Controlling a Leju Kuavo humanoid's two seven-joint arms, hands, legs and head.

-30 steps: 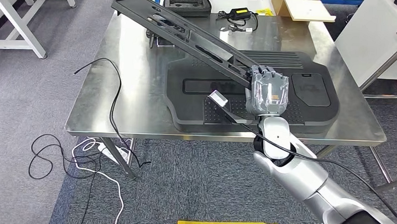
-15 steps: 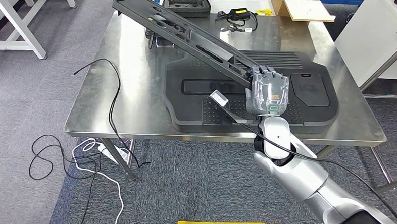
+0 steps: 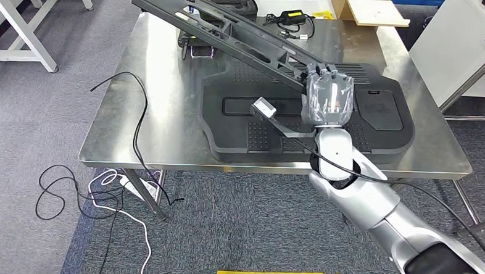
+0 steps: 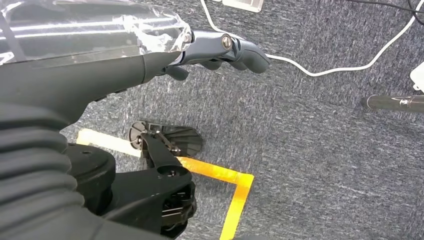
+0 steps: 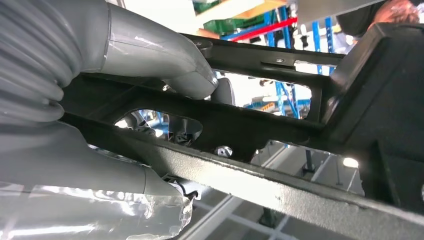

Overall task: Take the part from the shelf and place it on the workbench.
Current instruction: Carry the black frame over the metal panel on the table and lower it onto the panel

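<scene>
One long black part (image 3: 226,31) slants from the upper left of the head frame down to centre right, where the right hand (image 3: 328,100) grips its lower end, thumb (image 5: 165,65) pressed on a rail of the frame. It hangs above a steel desk (image 3: 160,115) and a broad black moulded panel (image 3: 302,124) lying flat there. The left hand (image 4: 220,47) hangs over grey carpet (image 4: 310,125), fingers held open on nothing.
</scene>
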